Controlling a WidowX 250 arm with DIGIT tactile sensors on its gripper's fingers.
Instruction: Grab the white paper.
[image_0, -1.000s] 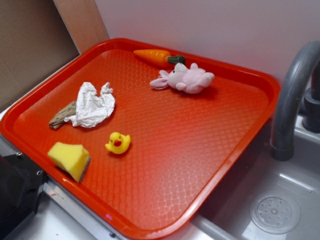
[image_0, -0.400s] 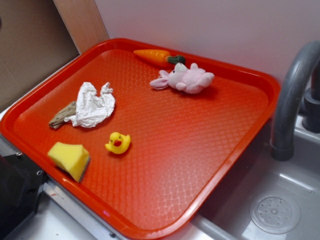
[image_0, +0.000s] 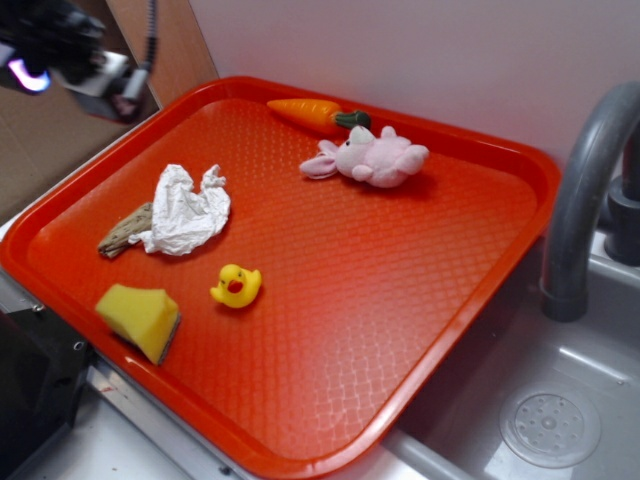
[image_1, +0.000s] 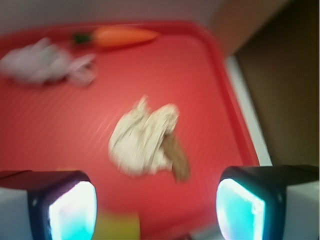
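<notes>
The white paper (image_0: 186, 211) is a wrinkly wad on the left part of the red tray (image_0: 450, 260). In the blurred wrist view the paper (image_1: 142, 137) lies ahead of the jaws, mid-frame. My gripper (image_0: 70, 55) is at the top left corner of the exterior view, high above and well left of the paper, blurred. In the wrist view my gripper (image_1: 156, 207) is open, its two pads wide apart with nothing between them.
A brown stick (image_0: 124, 230) touches the paper's left side. A yellow duck (image_0: 236, 285) and a yellow sponge (image_0: 140, 317) sit nearer the front. A pink plush bunny (image_0: 370, 157) and a carrot (image_0: 310, 113) lie at the back. A grey faucet (image_0: 585, 190) and sink (image_0: 545, 420) are right.
My gripper has come into the exterior view at the top left; it was out of view before. The objects on the tray have not moved.
</notes>
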